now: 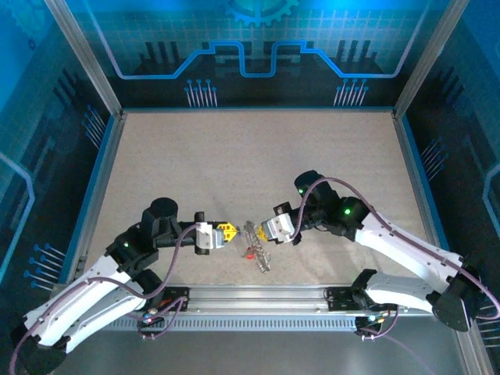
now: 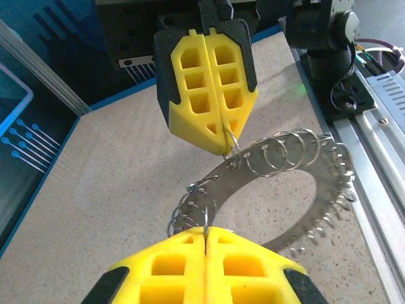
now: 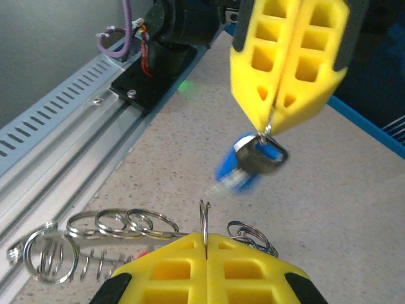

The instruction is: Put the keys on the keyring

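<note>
Top view: left gripper [image 1: 231, 232] and right gripper [image 1: 260, 232] are tip to tip over the near middle of the table [image 1: 250, 156]. The keyring [image 1: 261, 254] sits between and just below them. It reads as a narrow sliver here, long axis running far-to-near. The red key [image 1: 247, 254] is at its left edge.

Left wrist: my left gripper [image 2: 205, 233] is clamped on a thin wire loop. The right gripper [image 2: 226, 151] opposite is pinched on a rim loop [image 2: 231, 140] of the keyring [image 2: 330, 190]. The hole faces the camera. I can't tell if the ring's lower edge rests on the table.

Right wrist: right gripper [image 3: 205, 235] is closed on the upright rim loop [image 3: 204, 218]. Left gripper [image 3: 271, 126] is closed on the key loop [image 3: 261, 154], with the blue key [image 3: 243, 171] dangling under it. It's blurred, long axis tilted, blade pointing down-left toward the table.

Handling, my read: the keys are light and rigid and will swing freely, so hold them by the loop, not the head. The keyring is stiff, slick metal and the loops are springy wire, so grip at the rim and expect slip.
</note>
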Tool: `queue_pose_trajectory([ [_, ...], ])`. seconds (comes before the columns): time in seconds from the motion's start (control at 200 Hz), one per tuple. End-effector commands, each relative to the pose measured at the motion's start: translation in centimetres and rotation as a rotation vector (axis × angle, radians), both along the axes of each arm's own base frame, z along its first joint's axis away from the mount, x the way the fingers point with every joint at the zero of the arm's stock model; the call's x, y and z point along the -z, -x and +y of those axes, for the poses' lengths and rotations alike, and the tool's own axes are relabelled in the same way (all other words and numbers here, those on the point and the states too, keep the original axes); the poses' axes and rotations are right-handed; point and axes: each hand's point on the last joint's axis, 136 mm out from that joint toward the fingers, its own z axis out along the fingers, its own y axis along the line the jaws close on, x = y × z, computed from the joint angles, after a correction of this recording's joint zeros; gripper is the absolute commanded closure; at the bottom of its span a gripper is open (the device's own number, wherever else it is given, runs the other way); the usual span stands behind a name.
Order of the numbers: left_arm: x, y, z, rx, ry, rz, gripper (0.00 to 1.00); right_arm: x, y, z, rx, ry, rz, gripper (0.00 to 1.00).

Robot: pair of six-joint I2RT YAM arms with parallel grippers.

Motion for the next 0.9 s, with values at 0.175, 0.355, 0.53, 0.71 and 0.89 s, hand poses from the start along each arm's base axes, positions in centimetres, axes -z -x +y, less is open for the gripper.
queue_pose_trajectory([
  [0.175, 0.3, 0.5, -0.7, 0.077, -0.022, -0.028, 1.0, -2.9, 2.6, 2.1, -0.145, -0.067, 0.105, 1.0],
  [0.355, 0.4, 0.7, -1.1, 0.096, -0.021, -0.04, 1.0, -2.9, 2.9, 2.9, -0.167, -0.057, 0.175, 1.0],
  [0.53, 0.6, 1.6, -1.3, 0.144, -0.026, -0.044, 1.0, -2.2, 2.6, 3.3, -0.16, -0.029, 0.225, 1.0],
  [0.71, 0.5, 1.9, -1.3, 0.154, -0.022, -0.048, 1.0, -2.0, 2.2, 3.6, -0.139, -0.011, 0.241, 1.0],
  [0.89, 0.7, 2.1, -1.3, 0.166, -0.027, -0.058, 1.0, -1.2, 1.8, 3.6, -0.113, 0.015, 0.256, 1.0],
])
